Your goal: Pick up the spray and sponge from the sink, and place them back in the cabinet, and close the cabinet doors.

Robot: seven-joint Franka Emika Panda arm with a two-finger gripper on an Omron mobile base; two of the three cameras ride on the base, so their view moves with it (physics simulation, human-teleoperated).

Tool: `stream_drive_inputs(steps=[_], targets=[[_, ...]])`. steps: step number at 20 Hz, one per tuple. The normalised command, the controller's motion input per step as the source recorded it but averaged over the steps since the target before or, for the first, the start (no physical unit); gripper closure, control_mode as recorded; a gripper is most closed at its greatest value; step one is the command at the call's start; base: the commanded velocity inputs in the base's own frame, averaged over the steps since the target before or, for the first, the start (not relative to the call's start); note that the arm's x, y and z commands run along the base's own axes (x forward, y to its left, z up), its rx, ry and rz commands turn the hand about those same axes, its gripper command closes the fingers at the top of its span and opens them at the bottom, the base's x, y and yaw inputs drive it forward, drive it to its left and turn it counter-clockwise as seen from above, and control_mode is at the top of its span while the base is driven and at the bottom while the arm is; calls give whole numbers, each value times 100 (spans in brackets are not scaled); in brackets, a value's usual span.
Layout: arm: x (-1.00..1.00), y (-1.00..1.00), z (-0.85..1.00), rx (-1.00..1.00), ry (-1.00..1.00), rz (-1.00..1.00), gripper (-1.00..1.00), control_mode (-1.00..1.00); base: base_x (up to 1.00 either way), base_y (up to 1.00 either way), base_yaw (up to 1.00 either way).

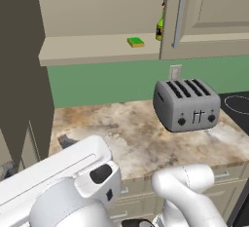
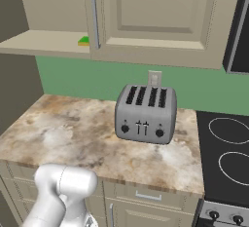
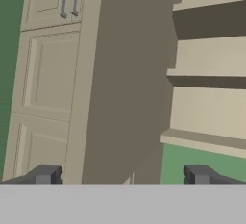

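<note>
The sponge (image 1: 135, 42), green over yellow, lies flat on the open cabinet's (image 1: 97, 48) beige shelf; in the right base view only a corner of the sponge (image 2: 84, 41) peeks past the door edge. The lime-green spray (image 1: 159, 26) stands on the same shelf, mostly hidden behind the right cabinet door (image 1: 206, 16), whose silver bar handle (image 1: 180, 16) is vertical. The sink is out of view. In the hand view my gripper (image 3: 122, 176) is open, its dark fingertips (image 3: 45, 175) wide apart with nothing between them, facing beige panelled cabinetry.
A silver four-slot toaster (image 1: 187, 105) stands on the marbled counter (image 1: 121, 133) under the cabinet. A black stovetop (image 2: 228, 148) lies to the right. A tall dark panel (image 1: 22, 75) rises at the counter's left end. Drawers with horizontal handles run below the counter.
</note>
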Motion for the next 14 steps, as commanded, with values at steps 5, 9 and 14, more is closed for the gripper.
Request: stream_drive_inputs(steps=[5,9,14], targets=[[-3,26,0,0,0,0,-100,-100,0,0,0],[-1,23,0,0,0,0,-100,-100,0,0,0],[0,22,0,0,0,0,-100,-100,0,0,0]])
